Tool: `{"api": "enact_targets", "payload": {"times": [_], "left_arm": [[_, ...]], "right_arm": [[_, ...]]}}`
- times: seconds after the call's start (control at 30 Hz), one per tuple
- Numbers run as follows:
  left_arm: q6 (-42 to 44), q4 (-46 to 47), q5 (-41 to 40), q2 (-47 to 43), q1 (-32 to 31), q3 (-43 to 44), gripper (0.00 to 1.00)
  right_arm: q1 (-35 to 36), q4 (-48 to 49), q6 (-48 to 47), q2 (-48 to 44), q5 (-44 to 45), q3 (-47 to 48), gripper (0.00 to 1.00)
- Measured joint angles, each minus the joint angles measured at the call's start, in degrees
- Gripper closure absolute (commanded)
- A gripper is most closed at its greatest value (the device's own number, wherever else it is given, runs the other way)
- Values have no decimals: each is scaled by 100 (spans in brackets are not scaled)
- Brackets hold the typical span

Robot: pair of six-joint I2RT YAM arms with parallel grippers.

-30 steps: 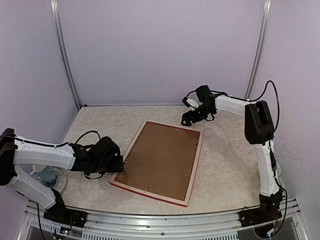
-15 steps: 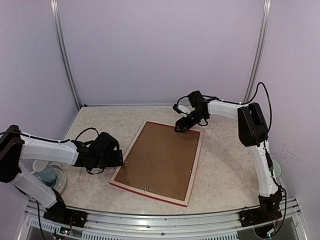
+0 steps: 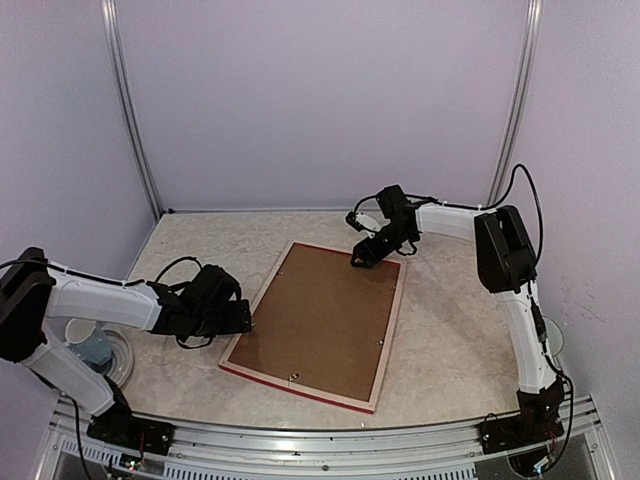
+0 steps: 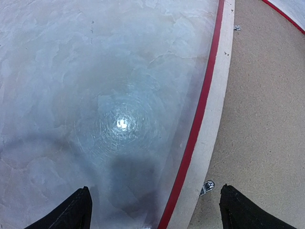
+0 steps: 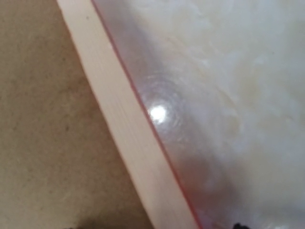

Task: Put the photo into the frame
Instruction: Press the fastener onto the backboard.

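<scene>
- Lying flat with its pale wood back upward, the frame sat near the middle of the marbled surface, its red outer edge showing along the sides.
- A brown backing board filled its opening, with a small metal tab by the left bar.
- The left gripper straddled that left bar, spread wide and holding nothing, with one fingertip over the bare surface and the other over the board.
- The right gripper was at the frame's far right corner; it was partly open.
- A clear round container stood at the near left.
</scene>
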Motion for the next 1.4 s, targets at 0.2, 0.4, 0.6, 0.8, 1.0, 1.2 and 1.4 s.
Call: {"api": "enact_targets", "payload": {"times": [0.2, 0.4, 0.6, 0.8, 1.0, 1.2, 1.4], "left_arm": [[-2, 90, 42, 0, 0, -68, 8], [-4, 120, 94, 0, 0, -129, 9], [-7, 131, 160, 0, 0, -131, 9], [-4, 131, 164, 0, 0, -131, 9], [-4, 131, 179, 2, -2, -131, 9], [-7, 131, 205, 20, -11, -131, 9], [-7, 131, 236, 20, -13, -131, 9]], "right_arm": [[-136, 2, 109, -2, -315, 0, 24], [-310, 35, 293, -4, -651, 11, 24], [-356, -2, 407, -4, -682, 225, 25], [-343, -28, 420, 0, -702, 317, 25], [-284, -138, 387, 20, -638, 424, 27], [-245, -186, 372, 136, -555, 459, 30], [-227, -282, 369, 203, -459, 459, 36]]}}
